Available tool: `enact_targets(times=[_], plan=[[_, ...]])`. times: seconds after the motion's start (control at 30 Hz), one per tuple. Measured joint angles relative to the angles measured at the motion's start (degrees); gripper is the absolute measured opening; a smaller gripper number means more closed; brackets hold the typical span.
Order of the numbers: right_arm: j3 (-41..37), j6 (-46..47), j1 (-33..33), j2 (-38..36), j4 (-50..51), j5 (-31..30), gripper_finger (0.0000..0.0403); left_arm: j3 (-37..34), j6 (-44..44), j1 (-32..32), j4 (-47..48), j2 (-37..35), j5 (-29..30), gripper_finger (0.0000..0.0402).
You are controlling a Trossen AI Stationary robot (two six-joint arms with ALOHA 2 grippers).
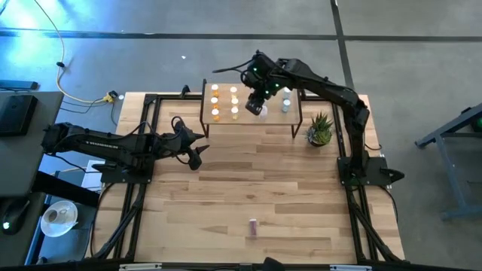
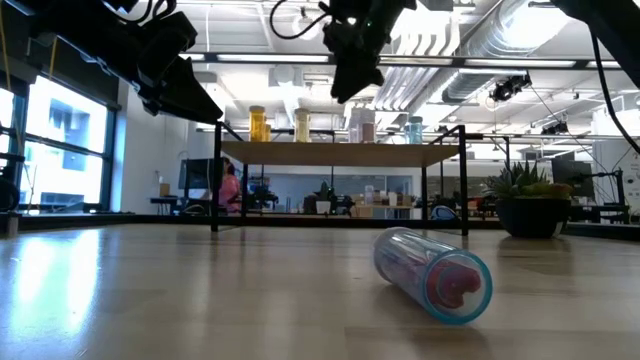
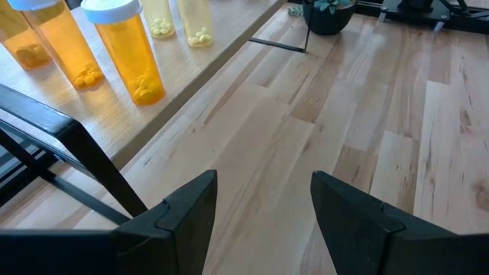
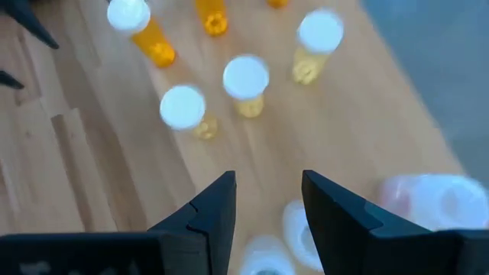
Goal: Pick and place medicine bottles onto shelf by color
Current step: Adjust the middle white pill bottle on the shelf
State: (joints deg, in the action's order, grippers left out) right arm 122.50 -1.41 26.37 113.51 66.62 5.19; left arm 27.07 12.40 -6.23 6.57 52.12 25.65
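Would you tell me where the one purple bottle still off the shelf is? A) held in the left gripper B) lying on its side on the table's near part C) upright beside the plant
B: the purple bottle lies on its side on the table, far from the shelf.

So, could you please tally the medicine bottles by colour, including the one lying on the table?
Orange-to-yellow bottles, on the shelf: 6
Pale bottles, on the shelf: 5
Purple bottle, lying on the table: 1
Total: 12
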Motion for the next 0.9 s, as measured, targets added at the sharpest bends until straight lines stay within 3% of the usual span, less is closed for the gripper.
enact_targets(times=[0.57, 0.9], plan=[[-0.02, 1.55, -0.11, 3.41, 5.39, 1.31, 0.0142, 0.00, 0.00, -0.01, -0.16, 0.00, 0.02, 0.0201], [-0.02, 1.43, 0.14, 3.45, 6.07, -3.48, 0.0142, 0.00, 0.00, 0.00, -0.17, -0.01, 0.02, 0.0201]])
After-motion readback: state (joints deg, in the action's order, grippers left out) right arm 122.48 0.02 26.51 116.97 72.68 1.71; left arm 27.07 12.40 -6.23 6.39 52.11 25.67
